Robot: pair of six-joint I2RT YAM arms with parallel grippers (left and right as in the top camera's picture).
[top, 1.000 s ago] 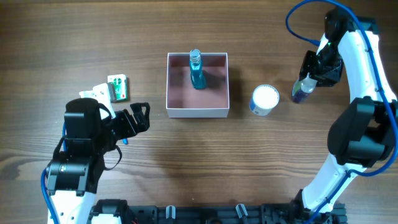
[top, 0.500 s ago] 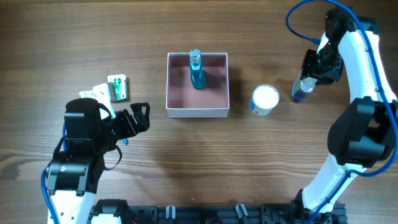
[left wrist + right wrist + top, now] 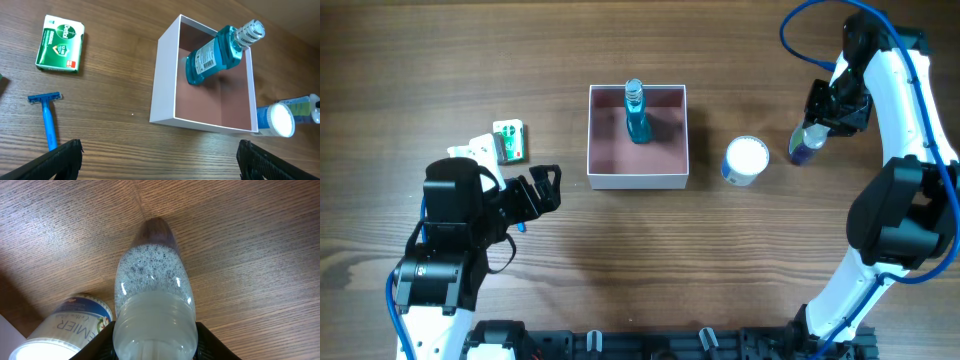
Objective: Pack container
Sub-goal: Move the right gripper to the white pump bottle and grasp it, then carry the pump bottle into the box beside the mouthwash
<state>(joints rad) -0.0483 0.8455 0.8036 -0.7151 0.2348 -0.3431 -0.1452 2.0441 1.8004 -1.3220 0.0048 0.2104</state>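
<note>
Only the blue plastic mouthwash bottle (image 3: pixel 637 118) sits in your pink-lined white square container (image 3: pixel 638 181) mid-table; your right gripper (image 3: pixel 818 125) clamps the clear foamy bottle (image 3: pixel 152 287), your left gripper (image 3: pixel 542 188) gapes empty, and the white round tub (image 3: pixel 746 160), green soap packets (image 3: pixel 509 141) and blue razor (image 3: pixel 47 120) wait outside.

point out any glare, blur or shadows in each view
Overhead: sharp, evenly lit, with a soft shadow beside the mouthwash bottle inside the container. Left wrist: crisp, but the tub lid blows out white. Right wrist: the clear bottle crowds the lens, its cap end soft.
</note>
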